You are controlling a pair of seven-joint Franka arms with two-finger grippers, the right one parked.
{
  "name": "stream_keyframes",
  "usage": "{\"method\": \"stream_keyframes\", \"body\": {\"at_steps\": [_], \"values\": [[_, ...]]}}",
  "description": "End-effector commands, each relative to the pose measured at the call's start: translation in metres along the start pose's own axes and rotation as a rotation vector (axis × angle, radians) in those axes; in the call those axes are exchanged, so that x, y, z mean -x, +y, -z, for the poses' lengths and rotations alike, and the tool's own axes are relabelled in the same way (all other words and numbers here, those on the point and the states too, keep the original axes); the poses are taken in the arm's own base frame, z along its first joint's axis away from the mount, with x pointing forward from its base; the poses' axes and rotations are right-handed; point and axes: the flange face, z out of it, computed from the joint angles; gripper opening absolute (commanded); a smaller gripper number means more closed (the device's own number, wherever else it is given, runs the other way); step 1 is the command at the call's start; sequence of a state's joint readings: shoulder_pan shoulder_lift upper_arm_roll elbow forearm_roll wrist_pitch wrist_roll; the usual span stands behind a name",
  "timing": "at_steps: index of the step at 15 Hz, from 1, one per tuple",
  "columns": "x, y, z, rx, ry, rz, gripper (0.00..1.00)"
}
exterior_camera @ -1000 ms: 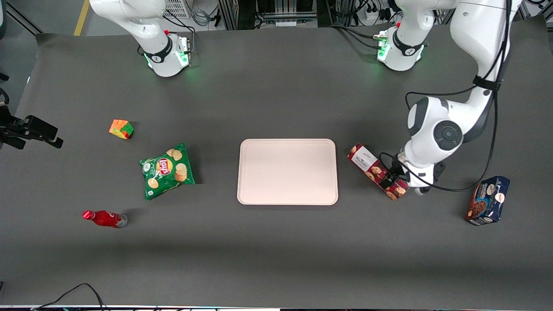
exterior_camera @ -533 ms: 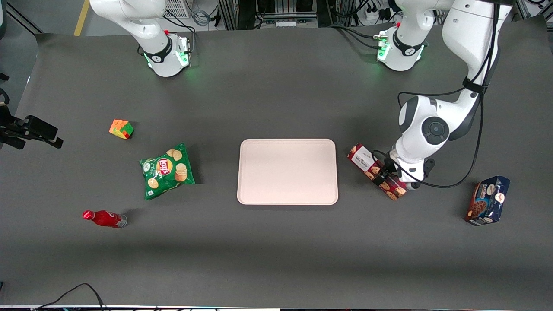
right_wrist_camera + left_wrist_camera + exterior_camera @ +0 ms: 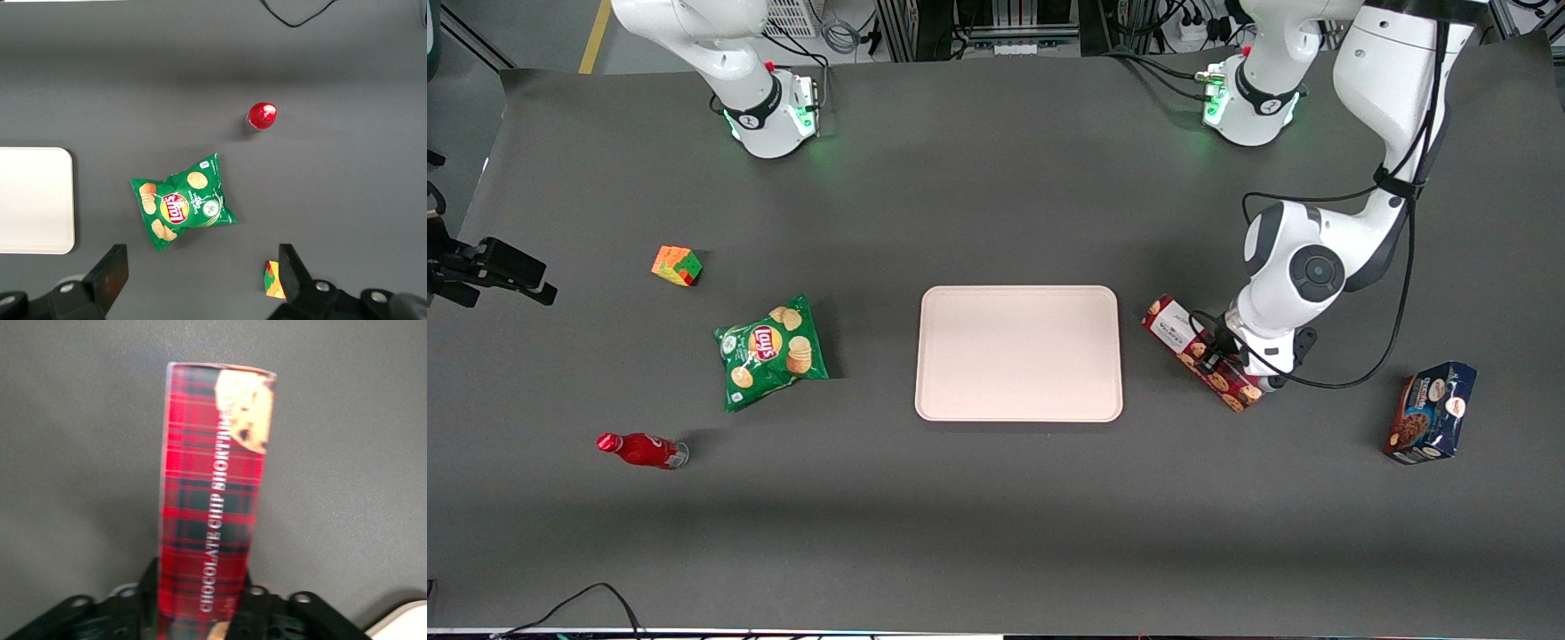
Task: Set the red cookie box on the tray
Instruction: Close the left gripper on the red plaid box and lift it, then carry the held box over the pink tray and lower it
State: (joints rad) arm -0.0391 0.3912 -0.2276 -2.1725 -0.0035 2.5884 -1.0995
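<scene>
The red cookie box [image 3: 1178, 331] lies flat on the dark table, beside the short edge of the pink tray [image 3: 1018, 353] that faces the working arm's end, at a slant. In the left wrist view the plaid box [image 3: 213, 487] runs lengthwise away from the camera. My gripper [image 3: 1218, 360] is down over the box's middle, nearer the end without the white label. Its black fingers [image 3: 148, 583] stand open, close along both long sides of the box. A corner of the tray [image 3: 400, 623] shows in the wrist view.
A dark-blue cookie package [image 3: 1432, 413] stands toward the working arm's end. Toward the parked arm's end lie a green chips bag [image 3: 772, 351], a colour cube [image 3: 677, 265] and a red bottle [image 3: 642, 450].
The left arm has shifted along the box from its unlabelled end toward its middle and come closer to it. The box has not moved.
</scene>
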Motion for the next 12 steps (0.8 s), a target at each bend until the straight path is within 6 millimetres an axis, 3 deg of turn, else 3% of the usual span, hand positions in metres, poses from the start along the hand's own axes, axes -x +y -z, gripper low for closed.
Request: {"method": "stream_keyframes", "body": {"at_steps": [1, 5, 7, 12], "values": [[0.004, 0.005, 0.006, 0.013, 0.021, 0.002, 0.2], [0.002, 0.019, 0.028, 0.032, 0.042, -0.067, 0.11], [-0.002, 0.027, 0.051, 0.03, 0.05, -0.124, 0.09], [-0.019, 0.064, 0.133, -0.049, 0.012, -0.382, 0.09]]}}
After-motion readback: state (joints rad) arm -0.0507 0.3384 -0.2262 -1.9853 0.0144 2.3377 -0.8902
